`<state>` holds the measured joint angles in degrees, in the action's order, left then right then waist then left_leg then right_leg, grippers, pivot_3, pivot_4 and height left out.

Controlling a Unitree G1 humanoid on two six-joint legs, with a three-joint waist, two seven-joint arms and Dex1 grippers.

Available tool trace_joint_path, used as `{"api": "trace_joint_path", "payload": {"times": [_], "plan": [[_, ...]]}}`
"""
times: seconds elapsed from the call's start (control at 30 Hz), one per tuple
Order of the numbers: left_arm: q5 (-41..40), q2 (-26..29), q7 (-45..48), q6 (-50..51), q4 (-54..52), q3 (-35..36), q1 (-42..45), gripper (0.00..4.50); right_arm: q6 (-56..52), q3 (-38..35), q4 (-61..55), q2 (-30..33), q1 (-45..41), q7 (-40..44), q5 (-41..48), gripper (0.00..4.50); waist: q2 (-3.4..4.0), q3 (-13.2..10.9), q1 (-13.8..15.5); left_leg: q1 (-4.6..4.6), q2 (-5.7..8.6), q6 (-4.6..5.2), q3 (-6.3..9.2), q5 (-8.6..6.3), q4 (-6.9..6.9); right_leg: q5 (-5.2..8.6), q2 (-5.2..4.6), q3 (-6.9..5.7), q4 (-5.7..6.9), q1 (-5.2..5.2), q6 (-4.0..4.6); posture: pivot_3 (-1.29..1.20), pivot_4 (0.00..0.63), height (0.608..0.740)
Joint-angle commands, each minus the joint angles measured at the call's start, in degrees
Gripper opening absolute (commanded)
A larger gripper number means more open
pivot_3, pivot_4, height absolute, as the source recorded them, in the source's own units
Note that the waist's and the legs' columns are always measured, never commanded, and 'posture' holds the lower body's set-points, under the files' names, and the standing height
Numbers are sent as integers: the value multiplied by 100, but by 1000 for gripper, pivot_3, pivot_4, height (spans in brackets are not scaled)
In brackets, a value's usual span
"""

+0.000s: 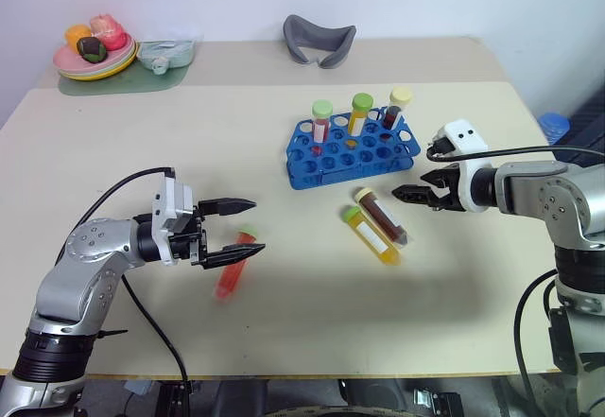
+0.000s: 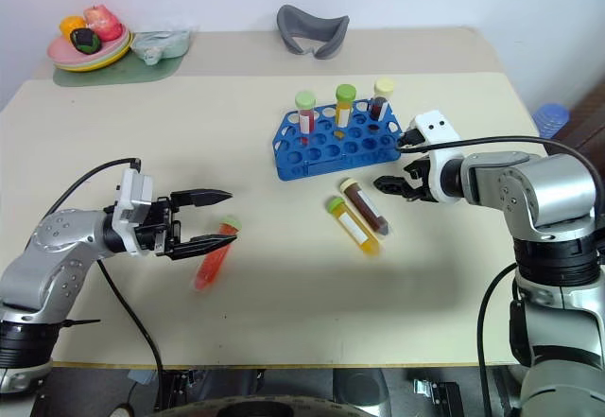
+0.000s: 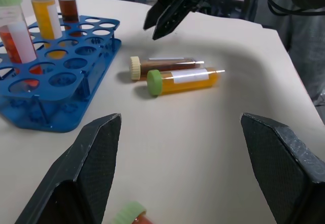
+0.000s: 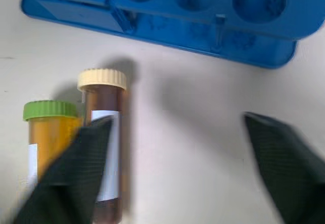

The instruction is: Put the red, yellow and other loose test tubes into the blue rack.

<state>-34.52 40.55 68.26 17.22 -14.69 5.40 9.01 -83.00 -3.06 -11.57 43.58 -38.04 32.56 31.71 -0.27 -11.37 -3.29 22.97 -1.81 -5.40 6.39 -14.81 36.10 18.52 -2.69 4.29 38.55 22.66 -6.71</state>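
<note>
3 loose tubes [image 1: 378, 225] beside rack [image 1: 352, 155]

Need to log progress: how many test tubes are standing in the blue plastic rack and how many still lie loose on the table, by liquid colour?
In the blue plastic rack: 3 (red, yellow, brown)
Loose, red liquid tube: 1
Loose, yellow liquid tube: 1
Loose, dark brown liquid tube: 1
Total: 6 tubes

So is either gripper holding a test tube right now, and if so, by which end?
Neither. The left gripper stands open above the red test tube with the green cap, which lies on the table. The right gripper is open and empty beside the brown cream-capped tube.
</note>
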Motion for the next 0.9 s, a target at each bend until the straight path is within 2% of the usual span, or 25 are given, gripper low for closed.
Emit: {"api": "trace_joint_path", "payload": {"times": [0.03, 0.3, 0.67, 0.9], "plan": [[-143, 47, -9, 49, -145, 134, -8, 3838, -413, -275, -249, -139, -218, 17, 260, 4474, 0, 0, 1, 0, 0, 0, 0, 0, 0, 0, 0, 0, 0, 0, 0, 0, 150, 740], [-176, 56, -12, 92, -184, 135, -18, 3838, -940, -196, -694, -487, -91, -157, 444, 4474, 0, 0, 22, 2, 1, 0, 2, 0, 1, 0, 0, -1, 0, 0, 0, 0, 150, 740], [-190, 91, -34, 138, -252, 153, -60, 3838, -930, -18, -744, -1289, 65, -881, 183, 4474, 0, 0, 17, 2, 0, 0, 2, 0, 0, 0, 0, -1, 0, 1, 0, 0, 150, 740], [-189, 149, -56, 129, -322, 208, -154, 3838, -669, 233, -621, -1410, 98, -1103, -85, 4474, 0, 0, 8, 2, 1, 0, 3, 0, 0, 0, -1, -1, 0, 1, 0, 0, 150, 740]]}}
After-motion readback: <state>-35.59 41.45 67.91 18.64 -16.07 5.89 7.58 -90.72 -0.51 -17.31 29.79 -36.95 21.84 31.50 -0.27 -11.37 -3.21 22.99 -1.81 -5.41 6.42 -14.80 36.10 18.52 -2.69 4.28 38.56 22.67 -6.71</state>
